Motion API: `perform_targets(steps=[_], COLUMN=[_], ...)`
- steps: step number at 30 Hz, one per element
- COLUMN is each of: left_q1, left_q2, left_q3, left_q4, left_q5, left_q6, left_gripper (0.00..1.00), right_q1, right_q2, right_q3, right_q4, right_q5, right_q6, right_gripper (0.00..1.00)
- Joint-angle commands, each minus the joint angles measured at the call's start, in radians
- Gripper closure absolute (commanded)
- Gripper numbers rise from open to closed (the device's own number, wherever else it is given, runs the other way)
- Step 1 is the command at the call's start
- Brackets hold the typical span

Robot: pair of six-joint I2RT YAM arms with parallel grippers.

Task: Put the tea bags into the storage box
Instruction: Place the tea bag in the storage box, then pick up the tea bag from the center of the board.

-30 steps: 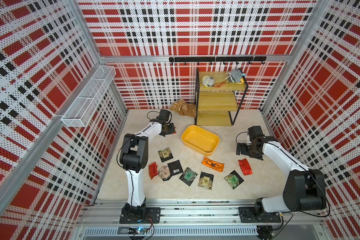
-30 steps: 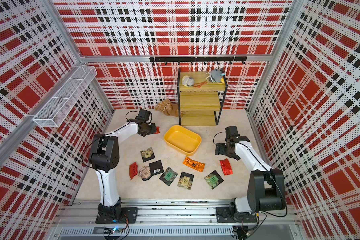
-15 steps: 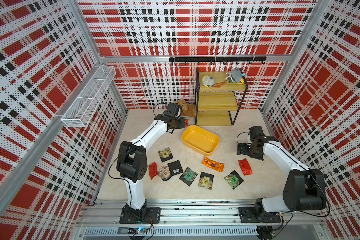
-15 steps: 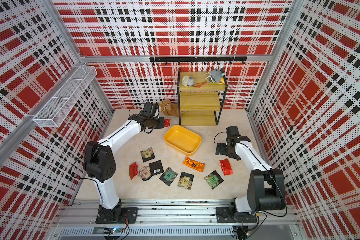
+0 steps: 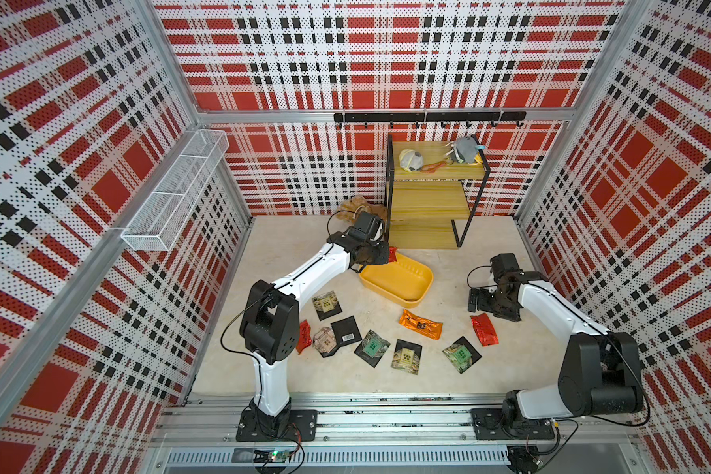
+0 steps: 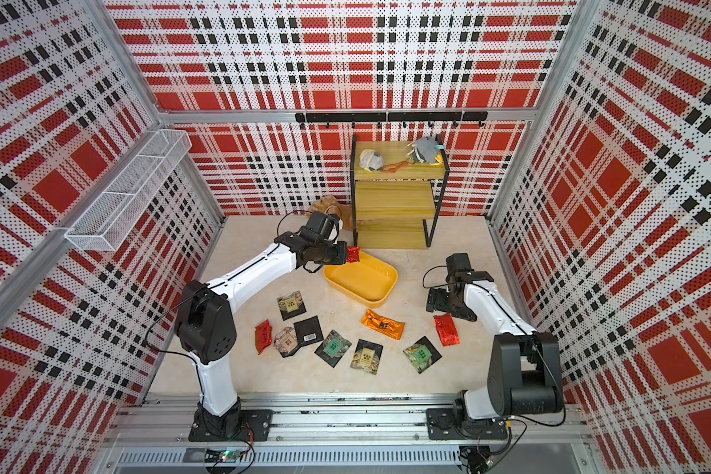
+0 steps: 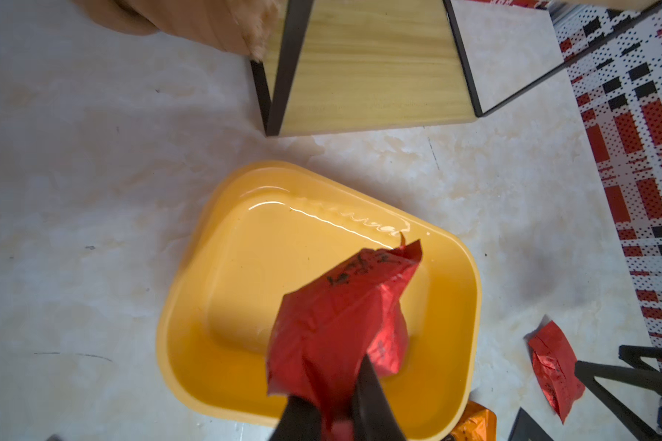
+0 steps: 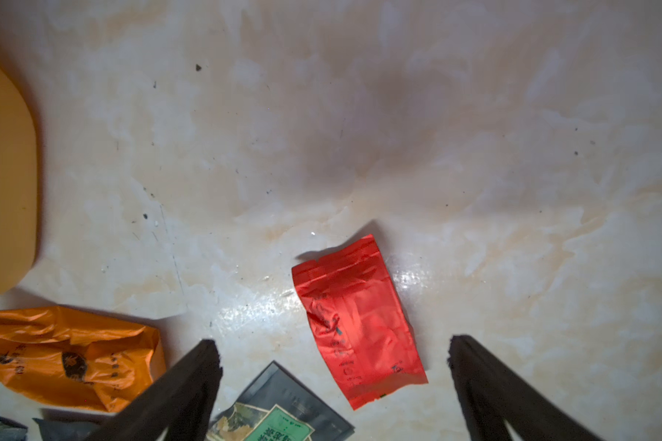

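**Red tea bag (image 7: 341,317) held over storage box (image 7: 184,305)**

Pinched tight in left gripper (image 7: 331,382), dangling above yellow interior. Right gripper (image 8: 335,349) spread wide, empty, near second red tea bag (image 8: 356,324) flat on table (image 8: 360,114); other tea bags (image 5: 406,356) scattered nearby.

Both top views looking steeply down over the whole table (image 5: 282,238), wrist cameras facing down close, both catching the storage box (image 7: 184,305) and a loose red tea bag (image 8: 356,320).
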Motion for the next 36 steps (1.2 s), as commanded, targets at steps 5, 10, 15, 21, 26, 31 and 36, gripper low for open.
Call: perform_targets(steps=[5, 10, 15, 21, 26, 31, 36], left_q1=[-0.042, -0.046, -0.052, -0.055, -0.056, -0.055, -0.032], left_q2=[0.051, 0.082, 0.106, 0.112, 0.094, 0.048, -0.031], left_q3=[-0.039, -0.074, -0.074, -0.06, -0.04, 0.002, 0.003], left_q4=[0.035, 0.071, 0.082, 0.084, 0.089, 0.09, 0.086], left_q5=[0.041, 0.06, 0.067, 0.071, 0.069, 0.061, 0.052], left_q6=[-0.027, -0.035, -0.035, -0.035, -0.036, -0.033, -0.05], left_gripper=[0.85, 0.84, 0.76, 0.51, 0.37, 0.33, 0.32], right_q1=[-0.04, -0.043, -0.042, -0.041, -0.027, 0.019, 0.032], right_q2=[0.044, 0.076, 0.105, 0.133, 0.158, 0.199, 0.23], right_q3=[-0.028, -0.04, -0.053, -0.052, -0.046, -0.048, -0.046], right_q4=[-0.019, -0.01, 0.003, 0.005, 0.001, -0.01, -0.011], right_q5=[-0.059, -0.059, -0.058, -0.031, -0.028, -0.013, -0.022], right_q6=[0.022, 0.018, 0.016, 0.015, 0.01, 0.009, 0.004], right_gripper=[0.0, 0.0, 0.0, 0.0, 0.0, 0.0, 0.12])
